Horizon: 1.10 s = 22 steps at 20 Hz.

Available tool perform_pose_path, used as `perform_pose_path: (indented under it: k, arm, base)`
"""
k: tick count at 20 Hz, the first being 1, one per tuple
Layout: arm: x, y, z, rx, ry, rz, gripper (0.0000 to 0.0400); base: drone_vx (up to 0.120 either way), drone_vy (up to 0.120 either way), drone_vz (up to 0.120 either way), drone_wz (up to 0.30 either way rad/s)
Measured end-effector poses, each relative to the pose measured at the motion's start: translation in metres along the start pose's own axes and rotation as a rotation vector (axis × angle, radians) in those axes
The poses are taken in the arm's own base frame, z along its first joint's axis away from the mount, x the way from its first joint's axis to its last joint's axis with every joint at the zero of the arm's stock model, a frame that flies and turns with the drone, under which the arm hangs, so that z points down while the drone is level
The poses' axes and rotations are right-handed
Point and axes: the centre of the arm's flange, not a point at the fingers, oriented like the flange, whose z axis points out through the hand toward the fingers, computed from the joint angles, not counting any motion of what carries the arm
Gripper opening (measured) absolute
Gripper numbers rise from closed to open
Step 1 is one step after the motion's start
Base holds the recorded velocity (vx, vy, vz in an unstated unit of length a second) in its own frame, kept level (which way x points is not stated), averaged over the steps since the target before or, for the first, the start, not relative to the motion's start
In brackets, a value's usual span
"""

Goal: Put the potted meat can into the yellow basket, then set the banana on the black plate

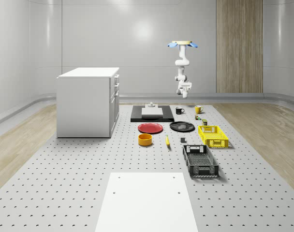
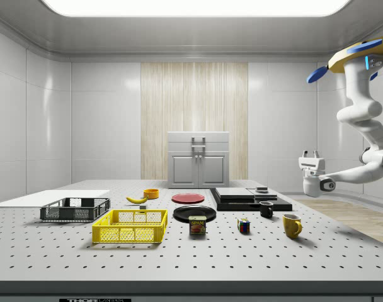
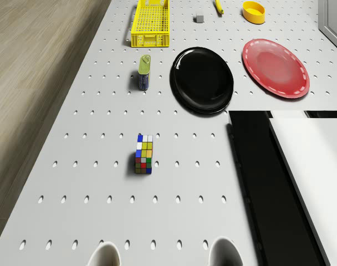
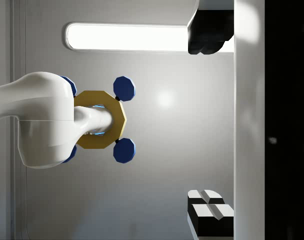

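Hovering high in the side view's upper right, the drone [image 2: 361, 58] hangs over the table's [image 2: 198, 264] right end. Its arm [image 2: 366, 123] drops from the body, bends back at the elbow and runs level toward the side view's left. The wrist is turned so that the gripper [image 2: 311, 155] points up at the ceiling. In the wrist view the two dark fingers [image 4: 207, 42] stand spread well apart, with nothing between them.

Nearest in the side view, the yellow basket [image 2: 128, 234] sits left of centre. The potted meat can [image 2: 198, 225] stands upright just beside its right end, not touching it, and its label reads "SPAM". The can is on the table, well below the gripper and well apart from it toward the side view's left. Further right in that near row are a colour cube [image 2: 243, 225] and a yellow mug [image 2: 291, 224].

Just behind the can lies the black plate [image 2: 194, 213], with a black mug [image 2: 266, 209] off to its right. A black basket [image 2: 75, 209] sits behind the yellow one, toward the left. Further back, the banana [image 2: 137, 199] lies on the table next to an orange bowl [image 2: 151, 193], and a red plate [image 2: 188, 197] lies to their right. The banana is far from the gripper, and apart from the black plate. A white cabinet [image 2: 198, 160] stands at the far end.
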Motion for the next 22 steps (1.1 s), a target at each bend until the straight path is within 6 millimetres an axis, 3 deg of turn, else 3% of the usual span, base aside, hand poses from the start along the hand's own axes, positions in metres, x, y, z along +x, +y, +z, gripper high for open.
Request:
perform_pose_path:
  k: [22]
  arm:
    - [-0.0101, -0.0077, 0.0008, -0.078, 0.101, -0.001, 0.0400]
  base:
    - [0.120, 0.120, 0.000, 0.000]
